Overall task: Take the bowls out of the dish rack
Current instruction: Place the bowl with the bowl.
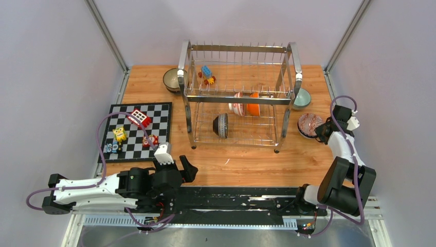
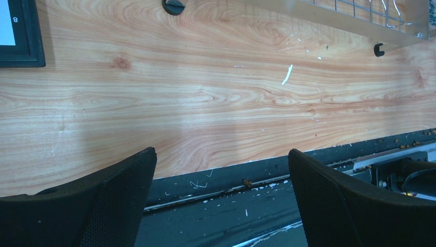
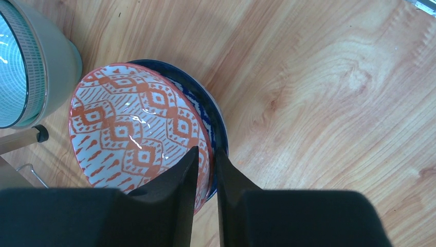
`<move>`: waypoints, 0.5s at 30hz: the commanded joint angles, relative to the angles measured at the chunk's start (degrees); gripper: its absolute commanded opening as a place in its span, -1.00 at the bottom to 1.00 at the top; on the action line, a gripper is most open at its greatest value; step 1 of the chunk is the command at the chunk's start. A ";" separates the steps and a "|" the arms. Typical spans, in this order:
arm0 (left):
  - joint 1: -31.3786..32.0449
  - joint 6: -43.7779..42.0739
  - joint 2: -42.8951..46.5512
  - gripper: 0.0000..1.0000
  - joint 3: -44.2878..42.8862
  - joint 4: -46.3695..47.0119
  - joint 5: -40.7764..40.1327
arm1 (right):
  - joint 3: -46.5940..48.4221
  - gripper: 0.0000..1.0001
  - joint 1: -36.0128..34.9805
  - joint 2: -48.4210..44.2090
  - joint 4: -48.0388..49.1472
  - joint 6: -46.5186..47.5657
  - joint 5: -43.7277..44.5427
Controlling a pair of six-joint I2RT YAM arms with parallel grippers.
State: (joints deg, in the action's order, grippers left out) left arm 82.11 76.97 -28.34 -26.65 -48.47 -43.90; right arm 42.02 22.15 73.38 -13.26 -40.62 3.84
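The right gripper (image 3: 205, 152) straddles the near rim of the red patterned bowl (image 3: 128, 128), one finger inside and one outside. The gap between them is narrow, and I cannot tell whether they press on the rim or only stand beside it. The right wrist view shows that this bowl sits nested in a dark blue bowl (image 3: 220, 128), whose edge peeks out on one side. It also shows the mint green bowl (image 3: 56, 56) just beside the pair, on the wooden table (image 3: 329, 92).

From above, the red bowl (image 1: 310, 123) lies right of the dish rack (image 1: 239, 49), outside it, with the green bowl (image 1: 303, 98) farther back.

The top view alone shows what is in the rack: a dark striped bowl (image 1: 221, 125) on edge in the lower tier, two orange-white bowls (image 1: 246, 104) standing side by side farther back, and toy blocks (image 1: 207, 73) farther back again. A speckled brown bowl (image 1: 171, 80) sits on the table at the rack's far left corner.

The left gripper (image 2: 221, 206) is spread wide and holds nothing, low over the table's near edge. Its view catches only the rack's lower rail and a corner of the chequered board (image 2: 23, 56).
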 commanded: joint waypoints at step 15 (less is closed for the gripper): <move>0.16 -0.68 0.02 1.00 1.28 1.59 -1.83 | 4.27 -0.10 0.87 -3.18 -7.76 3.04 1.92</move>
State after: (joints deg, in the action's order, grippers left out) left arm 82.11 76.84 -28.34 -26.55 -48.31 -43.94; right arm 43.33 22.15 72.47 -15.42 -39.62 3.18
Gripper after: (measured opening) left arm 0.997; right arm 0.431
